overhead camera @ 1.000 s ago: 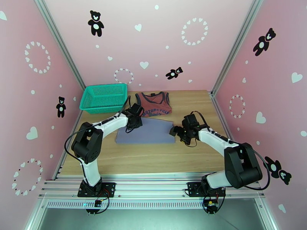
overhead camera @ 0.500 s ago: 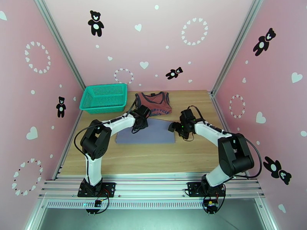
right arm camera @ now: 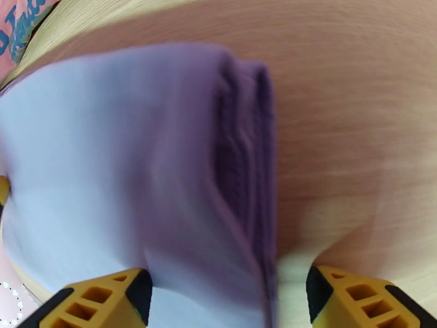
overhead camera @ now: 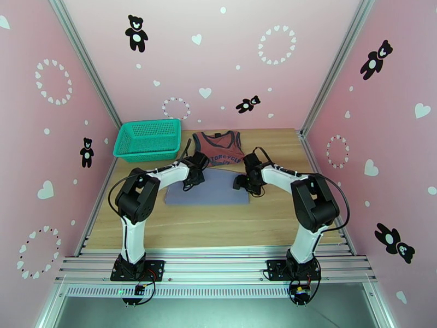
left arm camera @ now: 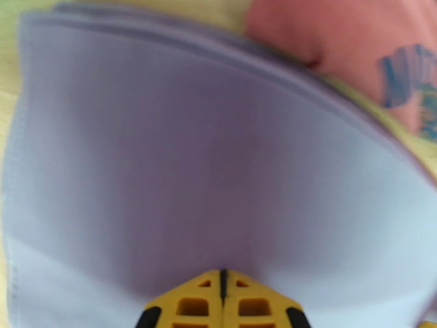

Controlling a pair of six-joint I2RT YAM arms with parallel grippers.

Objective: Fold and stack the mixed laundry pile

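Note:
The grey-lavender shirt [overhead camera: 207, 191] lies folded into a flat rectangle on the middle of the table. Behind it the rust-red tank top [overhead camera: 219, 148] lies spread out, its lettering facing up. My left gripper [overhead camera: 194, 178] is shut, its yellow tips [left arm camera: 221, 282] together and down on the shirt's far left part [left arm camera: 191, 159], with the tank top [left arm camera: 333, 45] just beyond. My right gripper [overhead camera: 241, 184] is open at the shirt's right edge. Its two fingers [right arm camera: 104, 302] straddle the stacked folded layers [right arm camera: 246, 159] without closing on them.
A teal mesh basket [overhead camera: 147, 139] stands at the table's back left, just left of the tank top. Bare wood [overhead camera: 218, 225] stretches in front of the shirt, and more of it lies to its right. Pink walls close in the table's sides and back.
My right gripper has swung left from the bare wood to the shirt's right edge, its jaws narrowing a little. My left gripper shifted slightly over the shirt's far left part. The garments have not moved.

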